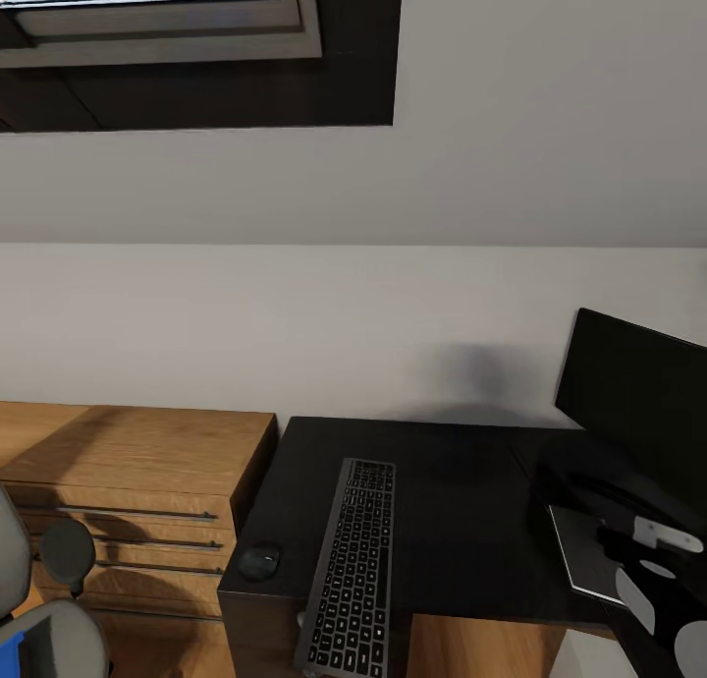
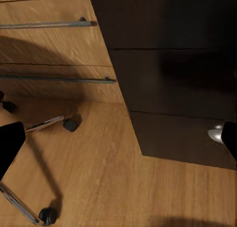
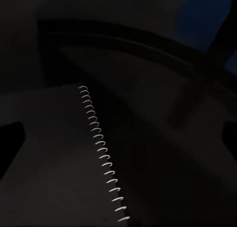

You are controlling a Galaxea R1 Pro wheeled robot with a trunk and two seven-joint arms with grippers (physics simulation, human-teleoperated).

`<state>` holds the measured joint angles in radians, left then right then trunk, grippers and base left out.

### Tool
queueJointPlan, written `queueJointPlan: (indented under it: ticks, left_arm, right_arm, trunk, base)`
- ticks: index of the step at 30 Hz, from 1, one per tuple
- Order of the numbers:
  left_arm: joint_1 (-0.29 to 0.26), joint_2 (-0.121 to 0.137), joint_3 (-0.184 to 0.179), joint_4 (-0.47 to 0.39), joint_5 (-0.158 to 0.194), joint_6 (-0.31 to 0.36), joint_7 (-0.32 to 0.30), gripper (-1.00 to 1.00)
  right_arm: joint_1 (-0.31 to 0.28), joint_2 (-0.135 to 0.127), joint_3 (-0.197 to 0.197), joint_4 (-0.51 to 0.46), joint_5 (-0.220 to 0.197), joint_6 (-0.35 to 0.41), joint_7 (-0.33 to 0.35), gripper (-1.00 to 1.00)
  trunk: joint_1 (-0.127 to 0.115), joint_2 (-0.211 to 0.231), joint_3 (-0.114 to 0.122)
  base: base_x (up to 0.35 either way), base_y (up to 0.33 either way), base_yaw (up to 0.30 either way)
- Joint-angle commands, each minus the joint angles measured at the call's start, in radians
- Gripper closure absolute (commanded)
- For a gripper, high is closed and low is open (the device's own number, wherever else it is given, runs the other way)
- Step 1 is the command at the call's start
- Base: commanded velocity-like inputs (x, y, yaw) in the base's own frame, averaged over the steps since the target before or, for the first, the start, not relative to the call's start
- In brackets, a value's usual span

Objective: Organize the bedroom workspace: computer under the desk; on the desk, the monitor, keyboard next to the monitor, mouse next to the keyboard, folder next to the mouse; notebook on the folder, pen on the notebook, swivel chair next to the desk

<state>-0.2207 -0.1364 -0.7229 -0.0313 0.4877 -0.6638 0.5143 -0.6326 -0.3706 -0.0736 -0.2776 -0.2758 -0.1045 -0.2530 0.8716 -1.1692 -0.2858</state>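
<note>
On the glossy black table [image 1: 462, 481], a slim long grey keyboard with black keys [image 1: 352, 568] lies lengthwise, its near end jutting past the table's front edge. A small black oval mouse [image 1: 260, 560] sits just beside the keyboard, near the table's left front corner. At the far right of the same top stands a wide black flat monitor [image 1: 643, 398], and in front of its base lies a flat grey spiral-bound notebook [image 1: 584, 550]; the right wrist view shows its silver wire coil [image 3: 101, 153] running across a dark scene close under the camera. The right arm [image 1: 653, 570] reaches over that notebook at the head view's lower right; whether its tool is apart or together cannot be told. Left of the table stands a low wooden drawer cabinet with long dark handles [image 1: 128, 501]. A grey padded swivel chair [image 1: 44, 609] shows at the lower left corner, with a sliver of bright blue folder [image 1: 10, 653] on its seat, well apart from the right arm. The left wrist view looks down on the light wood plank floor [image 2: 98, 177], the chair's silver legs and castors [image 2: 47, 214] and the black drawer unit [image 2: 173, 79] with a round silver knob [image 2: 216, 134]; dark tips of the left tool show at the frame's edges, so it stands apart.
</note>
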Motion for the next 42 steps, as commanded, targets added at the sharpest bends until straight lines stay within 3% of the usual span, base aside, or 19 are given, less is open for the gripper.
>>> queueJointPlan:
  ticks: [1,5,9,12,25,29,32,33,42]
  left_arm:
    - [0.001,0.0,-0.009,0.0,0.005,-0.016,0.006,-1.0]
    - [0.005,-0.001,-0.009,0.001,0.006,-0.097,0.007,-1.0]
    - [0.006,-0.003,-0.009,0.002,0.006,-0.136,0.009,-1.0]
    - [0.006,-0.004,-0.009,0.002,0.006,-0.141,0.009,-1.0]
    - [0.006,-0.005,-0.01,0.001,0.005,-0.146,0.012,-1.0]
    - [0.006,-0.005,-0.01,0.001,0.005,-0.145,0.011,-1.0]
    - [0.006,-0.005,-0.01,0.001,0.005,-0.145,0.011,-1.0]
    - [0.006,-0.005,-0.01,0.001,0.005,-0.145,0.01,-1.0]
    - [0.006,-0.005,-0.01,0.001,0.005,-0.145,0.009,-1.0]
  right_arm:
    - [-0.001,0.0,0.0,0.001,-0.01,-0.005,0.002,-1.0]
    - [-0.001,0.001,0.001,0.005,-0.01,0.009,0.005,-1.0]
    - [-0.001,0.001,0.001,0.005,-0.01,0.036,0.006,-1.0]
    - [-0.001,0.0,0.001,0.004,-0.011,0.042,0.006,-1.0]
    - [-0.001,-0.002,-0.001,-0.007,-0.012,0.052,0.0,-1.0]
    - [-0.001,-0.002,-0.004,-0.014,-0.013,0.091,0.001,-1.0]
    - [-0.001,-0.003,-0.01,-0.015,-0.022,0.1,0.003,-1.0]
    - [-0.001,-0.004,-0.026,-0.02,-0.043,0.106,0.004,-1.0]
    - [-0.001,-0.004,-0.041,-0.084,-0.061,0.11,0.002,-1.0]
  trunk:
    - [0.0,-0.001,-0.001]
    - [0.0,-0.001,-0.001]
    - [0.0,-0.001,-0.001]
    - [0.0,-0.001,-0.001]
    - [0.05,-0.092,-0.042]
    - [0.065,-0.12,-0.055]
    - [0.077,-0.141,-0.064]
    - [0.081,-0.148,-0.067]
    - [0.115,-0.211,-0.095]
  base:
    - [0.0,0.0,0.0]
    - [0.0,0.0,0.0]
    - [0.0,0.0,0.0]
    - [0.0,0.0,0.0]
    - [0.0,0.0,0.0]
    - [0.0,0.0,0.0]
    - [0.0,0.0,0.0]
    - [0.0,0.0,0.0]
    - [0.0,0.0,0.0]
